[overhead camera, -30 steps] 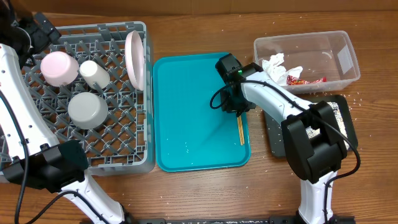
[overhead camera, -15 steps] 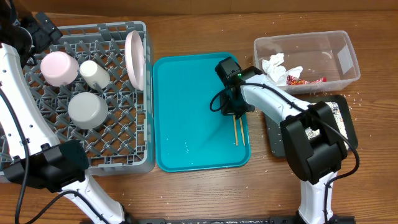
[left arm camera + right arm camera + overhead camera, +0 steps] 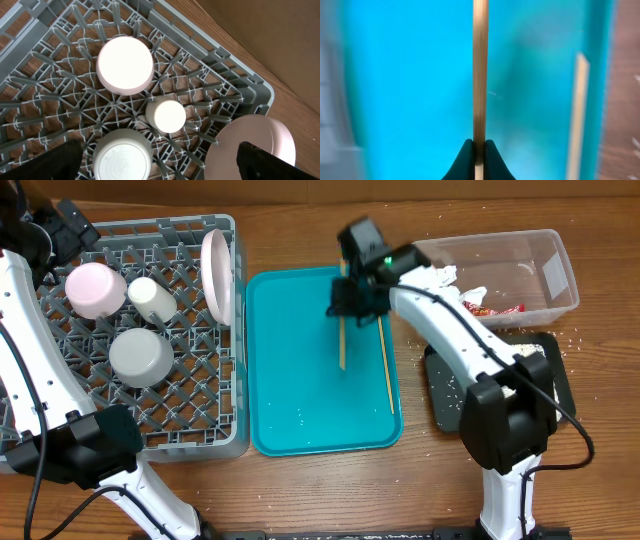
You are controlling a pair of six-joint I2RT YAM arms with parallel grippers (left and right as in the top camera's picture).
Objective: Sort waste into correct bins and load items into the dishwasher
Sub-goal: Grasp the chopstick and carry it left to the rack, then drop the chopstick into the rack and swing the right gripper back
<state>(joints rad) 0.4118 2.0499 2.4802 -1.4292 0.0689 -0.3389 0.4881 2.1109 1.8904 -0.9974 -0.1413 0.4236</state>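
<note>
My right gripper [image 3: 346, 302] is shut on one wooden chopstick [image 3: 341, 340], held above the far part of the teal tray [image 3: 300, 390]. The right wrist view has the stick [image 3: 480, 75] pinched between the fingertips of that gripper [image 3: 479, 150]. The other chopstick [image 3: 385, 365] lies near the tray's right edge. The grey dish rack [image 3: 180, 225] holds a pink dish [image 3: 95, 290], a white cup [image 3: 152, 298], a grey bowl [image 3: 140, 357] and an upright plate [image 3: 215, 275]. My left gripper [image 3: 157, 162] hangs open above the rack.
A clear tub [image 3: 560, 260] at the far right holds crumpled tissue [image 3: 440, 285] and a red wrapper [image 3: 490, 308]. A black tray [image 3: 445, 400] with rice scraps lies in front of it, partly under my right arm. Loose grains dot the wood nearby.
My right gripper shut on one chopstick, lifted it off the tray's right side and carried it up and to the far left. The other chopstick stayed on the tray. The left arm held still.
</note>
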